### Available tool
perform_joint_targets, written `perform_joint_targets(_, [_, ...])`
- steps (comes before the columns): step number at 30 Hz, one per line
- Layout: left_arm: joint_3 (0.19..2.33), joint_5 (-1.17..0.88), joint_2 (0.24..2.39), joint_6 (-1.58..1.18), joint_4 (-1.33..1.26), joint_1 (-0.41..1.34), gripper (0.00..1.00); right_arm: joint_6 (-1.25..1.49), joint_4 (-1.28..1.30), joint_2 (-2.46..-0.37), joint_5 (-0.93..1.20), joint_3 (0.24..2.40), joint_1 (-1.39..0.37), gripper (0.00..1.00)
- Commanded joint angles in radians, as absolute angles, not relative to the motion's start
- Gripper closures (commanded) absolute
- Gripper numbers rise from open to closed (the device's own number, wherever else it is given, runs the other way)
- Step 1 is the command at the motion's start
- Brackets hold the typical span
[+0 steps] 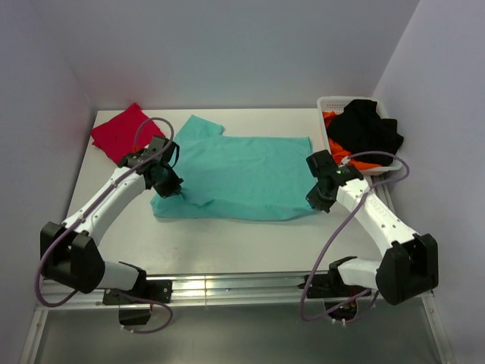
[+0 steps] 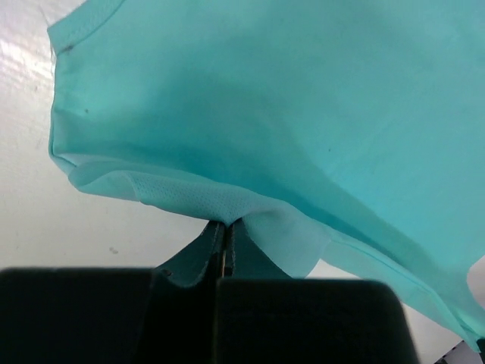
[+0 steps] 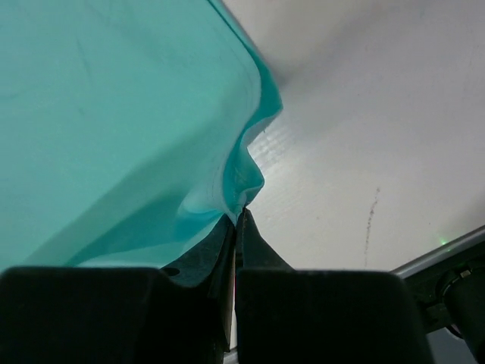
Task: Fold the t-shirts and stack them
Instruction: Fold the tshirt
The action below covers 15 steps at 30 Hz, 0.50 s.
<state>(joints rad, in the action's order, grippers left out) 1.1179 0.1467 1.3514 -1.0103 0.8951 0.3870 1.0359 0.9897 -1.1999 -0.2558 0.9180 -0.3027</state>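
Basket [image 1: 327, 101] sat at two o'clock, red t-shirt [image 1: 117, 130] at ten. Left fingers [image 2: 198, 254] and right fingers [image 3: 261, 249] pinched the teal t-shirt [image 1: 242, 174] at its nine and three o'clock edges.

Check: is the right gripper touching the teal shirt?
Touching. The right wrist view shows the right gripper closed on a bunched edge of the teal shirt, cloth pinched between its fingertips.
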Motion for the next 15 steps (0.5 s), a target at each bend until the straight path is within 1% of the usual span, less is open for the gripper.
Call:
perform_joint_targets(1, [1.21, 0.117, 1.41, -0.933, 0.861, 0.333, 1.0, 0.989, 0.988, -1.279, -0.311, 1.012, -0.273, 1.0])
perform_joint_targets(3, [1.267, 0.104, 1.469, -0.899, 0.848, 0.296, 1.0, 0.962, 0.968, -1.322, -0.313, 1.071, -0.252, 1.0])
perform_joint_targets(8, [1.437, 0.058, 1.67, -0.812, 0.827, 0.232, 1.0, 0.919, 0.948, -1.528, -0.313, 1.259, -0.206, 1.0])
perform_joint_targets(9, [1.465, 0.049, 1.71, -0.801, 0.819, 0.223, 0.93, 0.901, 0.943, -1.566, -0.302, 1.291, -0.201, 1.0])
perform_joint_targets(10, [1.492, 0.011, 1.798, -0.789, 0.798, 0.201, 0.58, 0.9, 0.954, -1.654, -0.304, 1.33, -0.187, 0.96])
perform_joint_targets(11, [1.561, 0.008, 1.851, -0.772, 0.801, 0.189, 0.44, 0.896, 0.959, -1.702, -0.299, 1.406, -0.178, 0.87])
perform_joint_targets(12, [1.612, -0.011, 1.905, -0.778, 0.817, 0.172, 0.03, 0.887, 0.969, -1.751, -0.282, 1.454, -0.169, 0.35])
perform_joint_targets(13, [1.664, -0.044, 1.99, -0.773, 0.845, 0.14, 0.01, 0.882, 0.991, -1.851, -0.269, 1.509, -0.146, 0.14])
perform_joint_targets(14, [1.766, -0.048, 2.021, -0.776, 0.86, 0.127, 0.0, 0.876, 1.056, -1.899, -0.265, 1.637, -0.137, 0.0])
perform_joint_targets(15, [1.817, -0.048, 2.042, -0.779, 0.874, 0.118, 0.01, 0.871, 1.099, -1.942, -0.271, 1.708, -0.133, 0.0])
